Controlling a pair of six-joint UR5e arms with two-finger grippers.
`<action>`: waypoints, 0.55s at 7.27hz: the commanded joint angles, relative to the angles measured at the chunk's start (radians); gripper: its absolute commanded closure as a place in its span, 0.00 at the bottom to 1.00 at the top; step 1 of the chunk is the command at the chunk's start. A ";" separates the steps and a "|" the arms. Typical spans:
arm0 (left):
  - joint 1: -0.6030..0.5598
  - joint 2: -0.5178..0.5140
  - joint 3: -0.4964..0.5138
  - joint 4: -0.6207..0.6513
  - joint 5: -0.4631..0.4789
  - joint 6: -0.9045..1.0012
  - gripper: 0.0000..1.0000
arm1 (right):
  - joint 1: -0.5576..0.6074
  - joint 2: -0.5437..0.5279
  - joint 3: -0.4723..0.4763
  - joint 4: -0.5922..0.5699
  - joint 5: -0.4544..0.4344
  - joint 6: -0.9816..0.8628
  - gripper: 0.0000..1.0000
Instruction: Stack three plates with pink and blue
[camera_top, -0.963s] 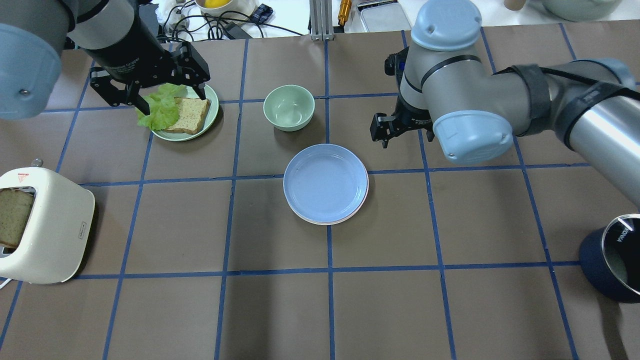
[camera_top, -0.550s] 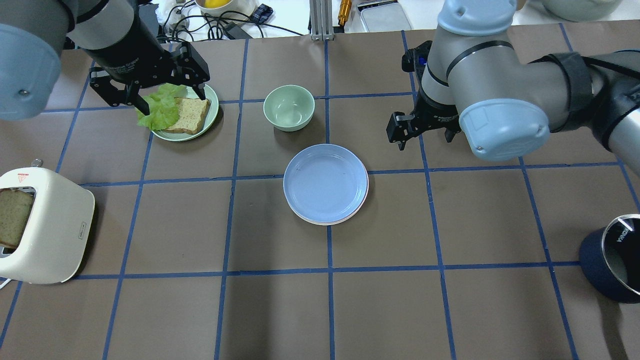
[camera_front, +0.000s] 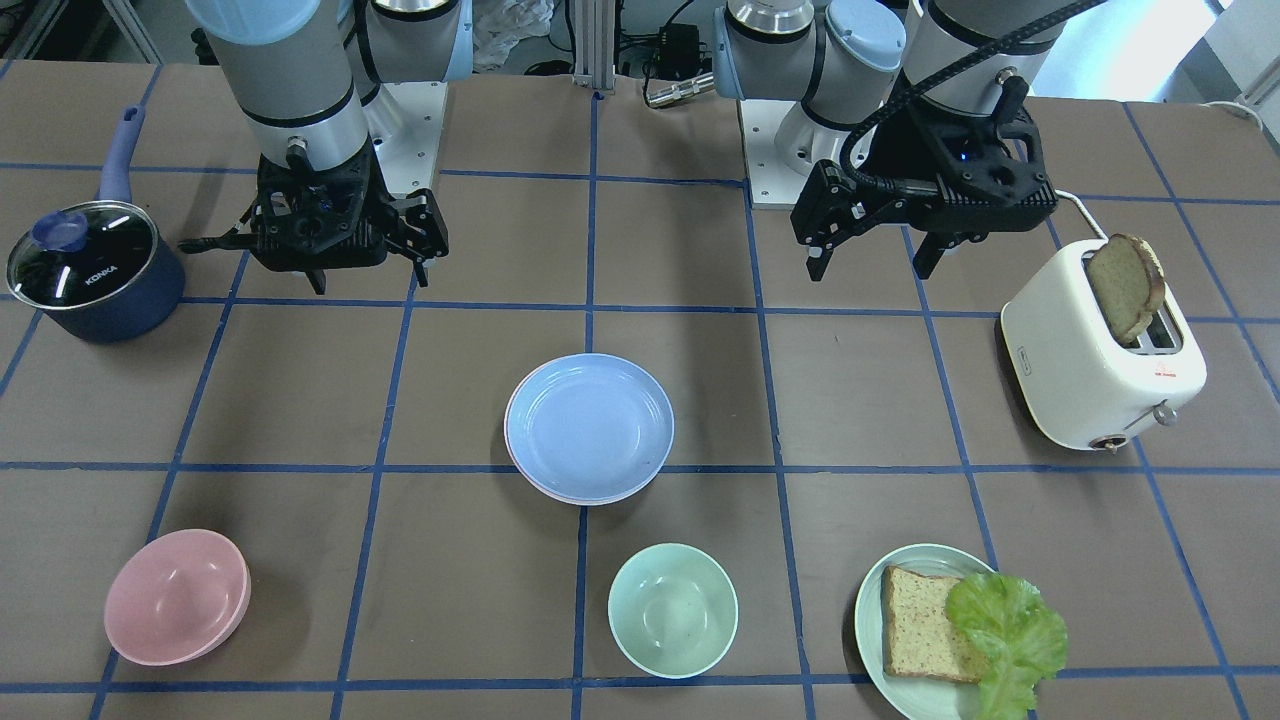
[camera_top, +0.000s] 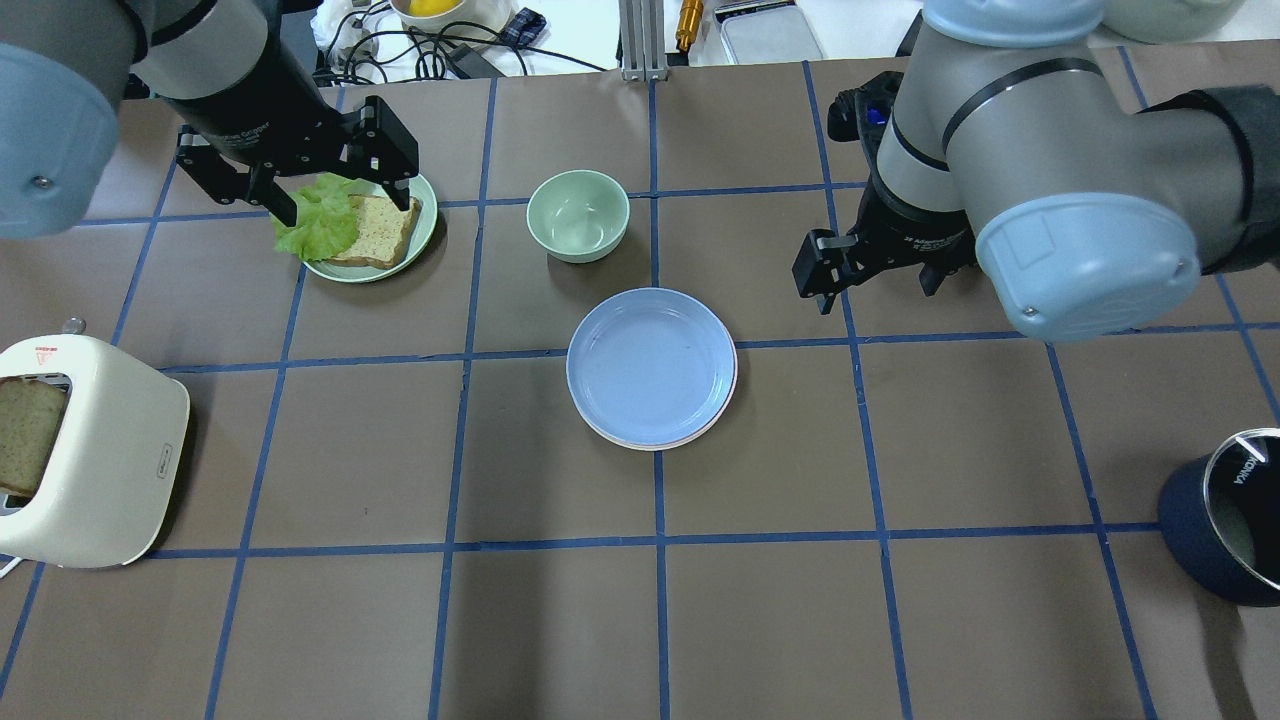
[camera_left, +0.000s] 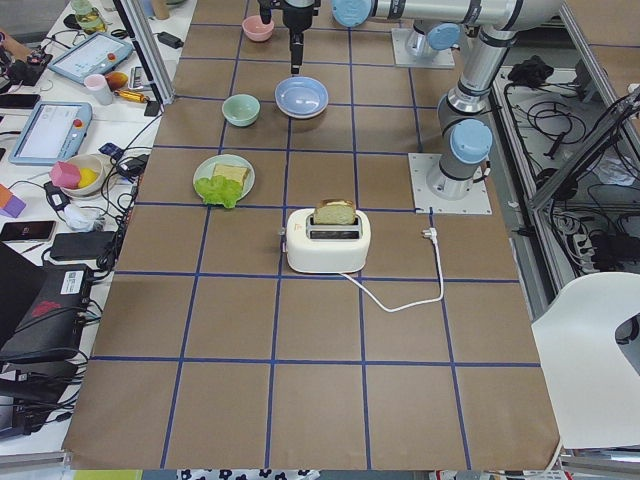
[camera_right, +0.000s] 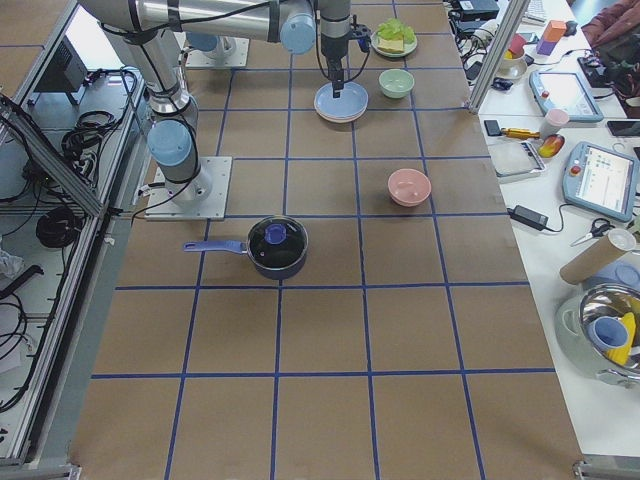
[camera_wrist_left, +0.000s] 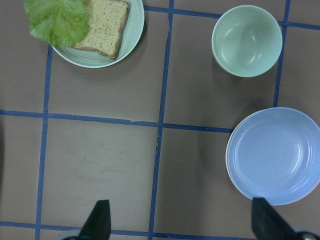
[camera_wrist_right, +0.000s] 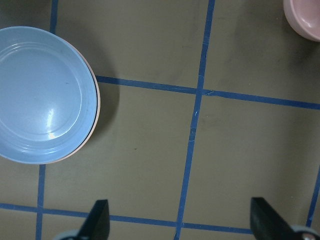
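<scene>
A pale blue plate (camera_top: 651, 365) lies at the table's middle on top of a stack; it also shows in the front view (camera_front: 590, 425). A thin pink rim (camera_wrist_right: 98, 107) shows under its edge. The cream-white plate is hidden. My right gripper (camera_top: 878, 290) hangs open and empty above the table, to the right of the stack and apart from it; its wrist view shows the blue plate (camera_wrist_right: 42, 95) at left. My left gripper (camera_top: 340, 195) is open and empty, high over the open table in front of the lettuce plate. Its wrist view shows the blue plate (camera_wrist_left: 277, 155) at lower right.
A mint bowl (camera_top: 578, 215) stands just behind the stack. A mint plate (camera_top: 425, 235) with bread and lettuce is at the back left. A white toaster (camera_top: 100, 450) with a bread slice stands at left, a dark blue pot (camera_top: 1200, 530) at right, a pink bowl (camera_front: 175, 597) far right.
My right arm has swung to the right, carrying its open gripper farther from the plate stack. My left gripper has only turned slightly. The plates have not moved.
</scene>
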 joint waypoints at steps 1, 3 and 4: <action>0.000 0.005 0.000 -0.004 0.002 0.016 0.00 | -0.003 -0.006 -0.074 0.090 0.001 -0.002 0.00; 0.000 0.006 0.000 -0.003 0.002 0.016 0.00 | -0.035 -0.007 -0.153 0.208 0.018 -0.033 0.00; 0.002 0.005 -0.002 -0.003 0.002 0.016 0.00 | -0.038 -0.007 -0.158 0.208 0.018 -0.037 0.00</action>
